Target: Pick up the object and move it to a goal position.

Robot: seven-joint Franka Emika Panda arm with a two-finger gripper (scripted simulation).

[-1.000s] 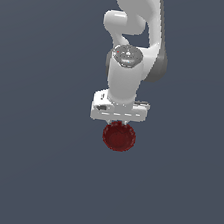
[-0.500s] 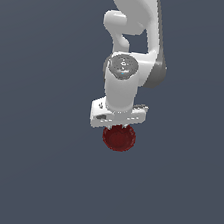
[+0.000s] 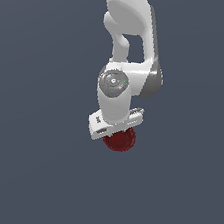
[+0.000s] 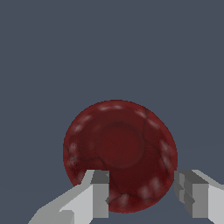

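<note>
Straddling the dark red bowl (image 4: pixel 120 155), the fingers (image 4: pixel 99 192) sit at its two sides, still open; the grasp is not yet made, and carrying it to the goal remains.

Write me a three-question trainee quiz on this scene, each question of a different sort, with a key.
1. True or false: the white pincer has two fingers showing in the wrist view.
2. What colour is the small round bowl-like object? A) green B) dark red C) yellow
3. Fill in: in the exterior view, the object shows just below the white robot ____.

Key: 1 true; 2 B; 3 arm.
</note>
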